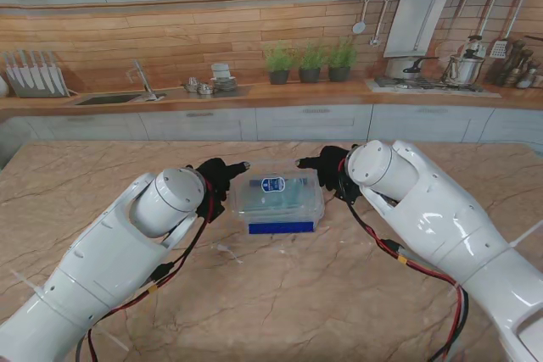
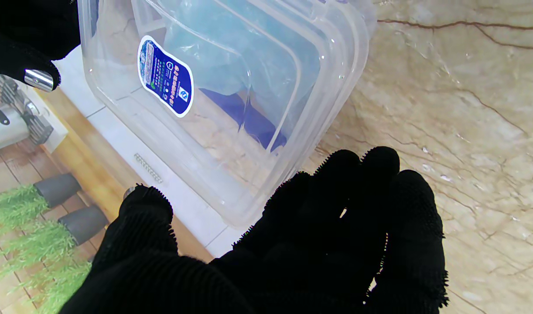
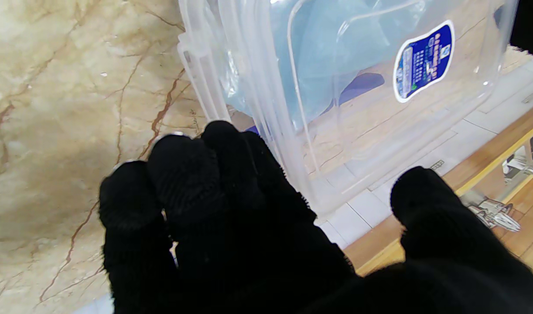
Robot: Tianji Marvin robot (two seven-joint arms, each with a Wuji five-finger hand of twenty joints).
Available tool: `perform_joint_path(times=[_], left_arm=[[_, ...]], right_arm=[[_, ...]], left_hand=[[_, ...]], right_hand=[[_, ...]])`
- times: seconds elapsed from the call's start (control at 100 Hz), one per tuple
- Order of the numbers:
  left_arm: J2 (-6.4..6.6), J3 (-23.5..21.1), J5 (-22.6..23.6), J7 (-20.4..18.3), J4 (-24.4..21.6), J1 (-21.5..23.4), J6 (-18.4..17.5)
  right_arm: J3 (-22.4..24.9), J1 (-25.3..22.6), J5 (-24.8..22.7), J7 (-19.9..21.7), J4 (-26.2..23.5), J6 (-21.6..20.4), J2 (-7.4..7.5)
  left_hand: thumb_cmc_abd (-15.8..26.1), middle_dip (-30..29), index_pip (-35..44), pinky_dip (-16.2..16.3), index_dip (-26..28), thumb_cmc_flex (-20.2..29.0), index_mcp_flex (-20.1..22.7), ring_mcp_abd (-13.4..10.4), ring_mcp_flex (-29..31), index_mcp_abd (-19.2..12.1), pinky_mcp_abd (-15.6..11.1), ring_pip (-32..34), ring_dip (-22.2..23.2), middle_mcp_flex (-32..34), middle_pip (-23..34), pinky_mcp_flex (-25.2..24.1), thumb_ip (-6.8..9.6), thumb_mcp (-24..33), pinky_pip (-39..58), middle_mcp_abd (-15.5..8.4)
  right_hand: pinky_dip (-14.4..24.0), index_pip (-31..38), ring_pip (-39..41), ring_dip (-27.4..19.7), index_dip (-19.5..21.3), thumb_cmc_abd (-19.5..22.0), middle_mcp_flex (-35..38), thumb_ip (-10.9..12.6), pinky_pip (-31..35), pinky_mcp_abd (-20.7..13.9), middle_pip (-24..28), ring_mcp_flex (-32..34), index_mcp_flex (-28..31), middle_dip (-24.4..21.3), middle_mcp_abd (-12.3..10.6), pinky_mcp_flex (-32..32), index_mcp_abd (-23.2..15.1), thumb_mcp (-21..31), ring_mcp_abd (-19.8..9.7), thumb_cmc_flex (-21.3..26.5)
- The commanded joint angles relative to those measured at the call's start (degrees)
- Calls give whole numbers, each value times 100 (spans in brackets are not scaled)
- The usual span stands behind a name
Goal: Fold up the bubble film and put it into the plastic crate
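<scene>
A clear plastic crate [image 1: 316, 194] with a blue label [image 1: 273, 184] stands at the table's middle. Pale blue bubble film [image 1: 271, 201] lies inside it, seen through the walls in the wrist views [image 2: 266, 65] [image 3: 319, 52]. My left hand [image 1: 219, 182] in its black glove is at the crate's left side, with fingers [image 2: 362, 205] and thumb apart and nothing held. On the opposite side my right hand [image 1: 327, 171] mirrors it, its fingers [image 3: 183, 174] close to the crate wall [image 3: 266, 131]. Whether either hand touches the crate I cannot tell.
A dark blue band [image 1: 280, 227] shows at the crate's base on the side nearer to me. The marble table [image 1: 280, 294] stretches around the crate. Beyond its far edge is a kitchen counter with potted plants [image 1: 310, 61].
</scene>
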Motion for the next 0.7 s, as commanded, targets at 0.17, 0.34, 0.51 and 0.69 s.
perform_joint_path(times=[0.17,0.34,0.51,0.69], left_arm=[[-184,186,-154,-163,163,-254,-139],[-229,270,-212,-161,351,-388,-144],[-278,322,-237,-136,552,-513,-62],[-292,368,-183,-136,684,-602,17]], right_arm=[[3,-96,-106,-49,-133,40,-125],[-36,-60,-153,-50,-20,70,-126],[-88,-15,-148,-81,127,113,-148],[-150,43,-119,-114,287,125,-180]], left_hand=[[-86,-66,606,29,289,112,315,-156,100,-1796,-246,75,15,-146,-201,-2,-34,-44,107,-818],[-88,-69,596,26,286,114,297,-161,85,-1800,-256,69,14,-170,-211,-10,-33,-43,103,-813],[-87,-86,541,6,264,114,238,-145,22,-1801,-275,26,1,-256,-258,-75,-33,-44,58,-799],[-84,-92,489,-8,244,118,222,-143,-9,-1793,-272,2,-5,-295,-273,-94,-33,-45,39,-798]], right_hand=[[177,-217,196,101,61,218,87,221,1090,-1044,197,131,-116,168,399,-58,-1192,-71,166,16],[177,-224,191,101,61,223,77,222,1086,-1047,193,123,-133,169,388,-64,-1207,-71,156,13],[176,-236,182,101,58,221,64,221,1079,-1057,190,101,-148,172,393,-74,-1197,-74,151,4],[176,-247,182,103,53,219,57,220,1078,-1059,189,101,-157,173,386,-74,-1209,-73,147,1]])
